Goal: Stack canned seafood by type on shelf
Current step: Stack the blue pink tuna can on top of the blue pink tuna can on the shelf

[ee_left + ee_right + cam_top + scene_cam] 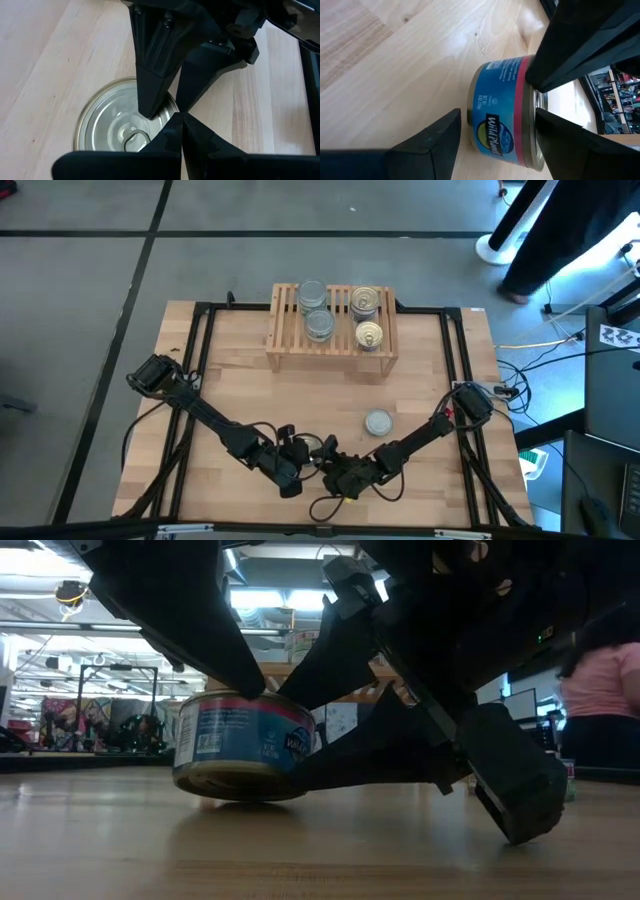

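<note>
A low tin point(240, 745) with a blue label and a shiny top with a pull tab point(131, 138) rests on the wood near the table's near edge; the arms hide it in the high view. My left gripper point(181, 116), shut, comes down onto its top. My right gripper point(497, 120) is open, with one finger point(570, 145) over the tin's top and the other point(427, 145) low beside its base, a gap showing there. The shelf point(332, 356) at the far side carries two grey-topped tins point(312, 292) and two gold-topped tins point(365, 301). One grey-topped tin point(378, 422) lies loose on the table. My left gripper presses its shut fingertips point(250, 688) down on the tin's top at the rim point(172, 106). They come slanting down from the table's left side. The tin stays on the table under them. Whether my right gripper's upper finger touches the top, I cannot tell.
A black frame point(200, 340) runs along the table's sides and far edge. Loose cables point(330, 505) lie by the near edge under the arms. A person point(600, 690) stands beyond the table at the right. Bare wood lies between the loose tin and the shelf.
</note>
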`<state>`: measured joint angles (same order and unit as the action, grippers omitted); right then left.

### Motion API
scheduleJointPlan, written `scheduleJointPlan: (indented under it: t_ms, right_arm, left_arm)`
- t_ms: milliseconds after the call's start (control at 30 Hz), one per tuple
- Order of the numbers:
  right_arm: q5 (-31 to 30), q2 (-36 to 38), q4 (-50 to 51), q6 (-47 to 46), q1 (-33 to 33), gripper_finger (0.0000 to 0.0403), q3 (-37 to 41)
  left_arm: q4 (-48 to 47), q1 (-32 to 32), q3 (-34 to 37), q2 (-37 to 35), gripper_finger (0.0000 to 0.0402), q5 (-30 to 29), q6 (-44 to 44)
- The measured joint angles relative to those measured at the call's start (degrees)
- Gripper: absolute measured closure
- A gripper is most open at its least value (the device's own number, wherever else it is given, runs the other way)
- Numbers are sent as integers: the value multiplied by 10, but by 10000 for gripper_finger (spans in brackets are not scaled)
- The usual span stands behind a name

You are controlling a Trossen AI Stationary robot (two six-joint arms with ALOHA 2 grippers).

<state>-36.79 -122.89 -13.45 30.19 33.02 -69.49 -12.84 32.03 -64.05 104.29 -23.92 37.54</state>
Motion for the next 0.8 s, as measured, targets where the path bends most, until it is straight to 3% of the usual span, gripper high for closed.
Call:
scheduleJointPlan:
  t_ms: [800]
  right_arm:
    - [-31,0,3,1,8,160,0]
  left_arm:
    - [17,-10,0,0,401,-4,16]
